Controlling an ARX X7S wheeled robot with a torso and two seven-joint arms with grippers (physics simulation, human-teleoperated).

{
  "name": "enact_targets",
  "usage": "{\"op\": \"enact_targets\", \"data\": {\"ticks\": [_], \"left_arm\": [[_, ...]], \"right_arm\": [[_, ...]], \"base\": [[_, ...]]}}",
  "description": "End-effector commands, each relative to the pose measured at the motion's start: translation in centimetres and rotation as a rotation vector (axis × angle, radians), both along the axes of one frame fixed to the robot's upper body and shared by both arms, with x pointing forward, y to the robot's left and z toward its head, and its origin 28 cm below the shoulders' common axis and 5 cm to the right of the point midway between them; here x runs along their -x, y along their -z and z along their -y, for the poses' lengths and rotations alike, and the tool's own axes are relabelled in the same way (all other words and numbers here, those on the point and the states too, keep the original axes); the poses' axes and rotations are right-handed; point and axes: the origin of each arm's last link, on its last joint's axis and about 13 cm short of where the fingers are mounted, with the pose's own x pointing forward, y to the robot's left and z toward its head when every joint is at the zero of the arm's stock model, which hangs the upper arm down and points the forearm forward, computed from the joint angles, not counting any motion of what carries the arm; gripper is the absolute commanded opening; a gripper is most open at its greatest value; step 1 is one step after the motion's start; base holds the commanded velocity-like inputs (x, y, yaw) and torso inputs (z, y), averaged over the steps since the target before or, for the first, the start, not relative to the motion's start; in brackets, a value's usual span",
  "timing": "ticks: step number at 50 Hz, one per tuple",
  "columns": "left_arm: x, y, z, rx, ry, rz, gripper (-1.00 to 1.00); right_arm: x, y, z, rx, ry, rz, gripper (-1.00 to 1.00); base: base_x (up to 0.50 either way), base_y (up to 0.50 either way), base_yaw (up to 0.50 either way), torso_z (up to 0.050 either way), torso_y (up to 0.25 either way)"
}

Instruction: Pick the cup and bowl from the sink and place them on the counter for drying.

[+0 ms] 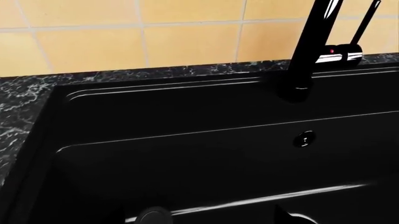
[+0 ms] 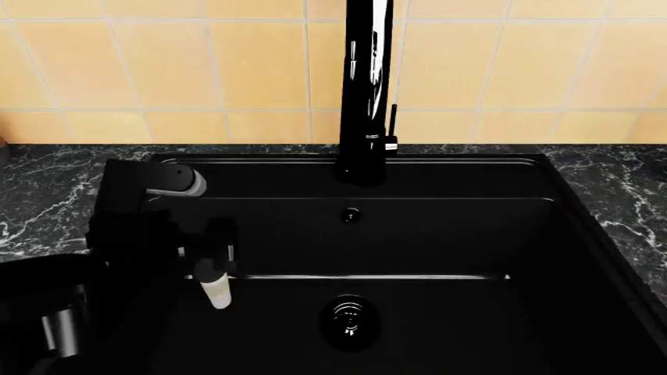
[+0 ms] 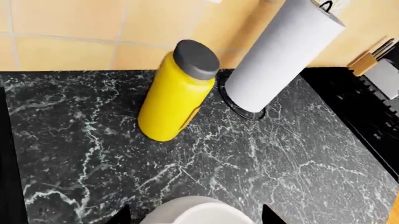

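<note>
The cup (image 2: 217, 291), a slim cream cylinder with a dark grey top, stands in the black sink (image 2: 458, 234) at its left side. My left gripper (image 2: 214, 248) hangs right over it, jaws apart. In the left wrist view the cup's dark top (image 1: 153, 217) sits between the open fingertips (image 1: 285, 217), nearer one side. My right gripper (image 3: 196, 215) is out of the head view. It is open over the marble counter (image 3: 93, 154), with the white bowl (image 3: 198, 211) between its fingertips and counter showing on both sides.
A tall black faucet (image 2: 365, 94) rises at the sink's back edge, with the round drain (image 2: 349, 320) mid-floor. Near the right gripper, a yellow bottle (image 3: 177, 98) and a white paper-towel roll (image 3: 281, 56) stand at the tiled wall. A dark stovetop (image 3: 367, 112) borders the counter.
</note>
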Motion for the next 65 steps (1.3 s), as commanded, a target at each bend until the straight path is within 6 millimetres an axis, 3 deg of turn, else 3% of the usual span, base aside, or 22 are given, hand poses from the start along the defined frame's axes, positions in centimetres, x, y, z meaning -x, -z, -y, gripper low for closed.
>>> {"op": "enact_targets", "data": {"ticks": [1, 16, 23, 29, 36, 43, 54, 65], "left_arm": [[-0.1, 0.0, 0.1, 0.002, 0.000, 0.002, 1.00], [-0.1, 0.3, 0.3, 0.007, 0.008, -0.004, 1.00], [-0.1, 0.8, 0.4, 0.011, 0.011, -0.015, 1.00], [-0.4, 2.0, 1.3, -0.017, -0.009, -0.047, 1.00], [-0.5, 3.3, 2.0, -0.019, -0.054, -0.046, 1.00], [-0.4, 4.5, 2.1, 0.004, -0.124, -0.056, 1.00], [-0.8, 7.7, 2.6, 0.006, -0.195, -0.094, 1.00], [-2.0, 8.9, 2.3, -0.006, -0.277, -0.092, 1.00]], "right_arm": [[1.0, -3.6, -3.1, -0.089, -0.175, 0.189, 1.00], [1.7, -3.3, -9.1, -0.224, -0.508, 0.274, 1.00], [1.8, -0.9, -11.7, -0.318, -0.664, 0.320, 1.00], [1.3, 0.1, -12.9, -0.312, -0.697, 0.362, 1.00], [0.8, 1.3, -13.8, -0.330, -0.735, 0.423, 1.00], [1.4, 1.3, -14.6, -0.336, -0.764, 0.455, 1.00], [1.4, 2.1, -15.3, -0.344, -0.808, 0.455, 1.00], [1.1, 1.9, -15.6, -0.344, -0.827, 0.459, 1.00]], "base": [[0.00, 0.00, 0.00, 0.000, 0.000], [0.00, 0.00, 0.00, 0.000, 0.000], [0.00, 0.00, 0.00, 0.000, 0.000], [0.00, 0.00, 0.00, 0.000, 0.000], [0.00, 0.00, 0.00, 0.000, 0.000], [0.00, 0.00, 0.00, 0.000, 0.000], [0.00, 0.00, 0.00, 0.000, 0.000], [0.00, 0.00, 0.00, 0.000, 0.000]]}}
